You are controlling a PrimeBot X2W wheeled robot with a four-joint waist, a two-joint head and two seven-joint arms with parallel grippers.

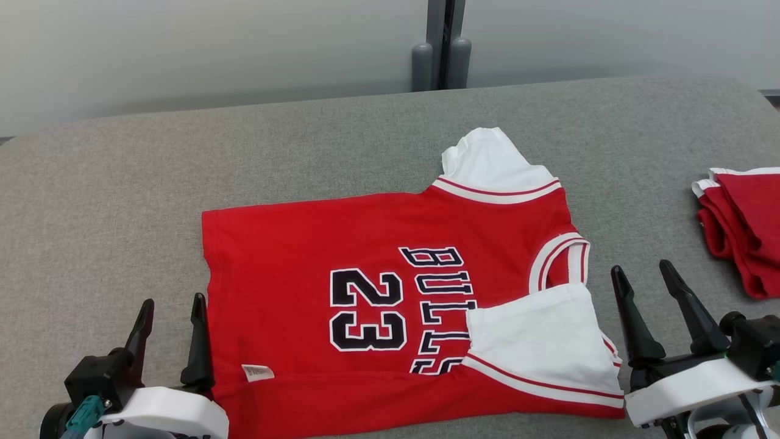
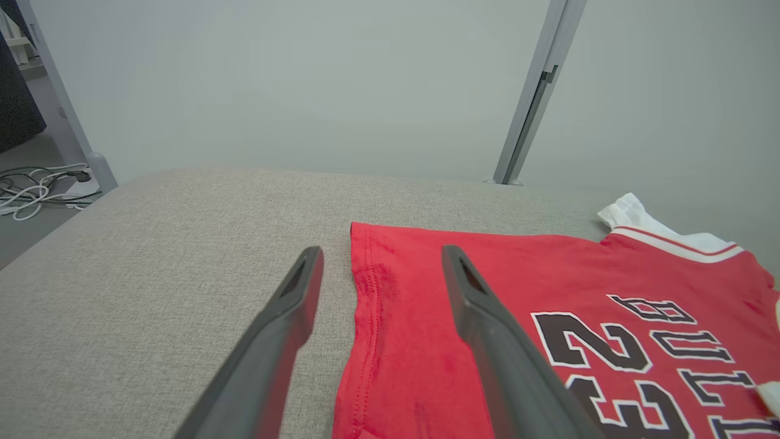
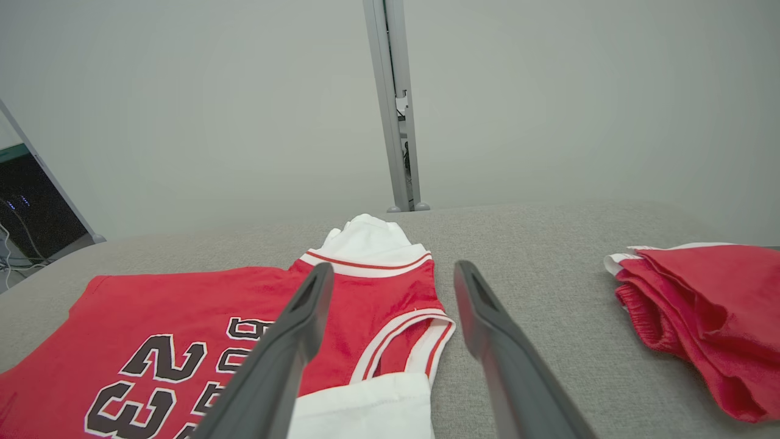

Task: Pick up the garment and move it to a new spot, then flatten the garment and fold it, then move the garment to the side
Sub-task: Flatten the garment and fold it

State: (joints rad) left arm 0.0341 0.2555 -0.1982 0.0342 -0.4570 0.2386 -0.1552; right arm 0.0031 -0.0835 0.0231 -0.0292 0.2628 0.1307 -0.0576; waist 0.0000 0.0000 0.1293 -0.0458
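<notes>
One jersey (image 1: 292, 256); rightward, perhaps folded shorts (image 3: 701, 305).

Room-wise: the left gripper (image 1: 173, 300) has its fingers spread, with the hem edge of the jersey (image 1: 365, 244) running between them. Ahead of it and out past its outer finger there's just bare grey tabletop (image 1: 109, 183), easy passing. The right gripper (image 1: 641, 266), also spread, sits at the collar end. Straight ahead of its tips is a bare lane, with the jersey on its inner side and a pile of folded red clothes (image 1: 743, 225) on its outer side, a bit apart. Far ahead of both, two grey posts (image 1: 440, 61) and the wall close off the back.
</notes>
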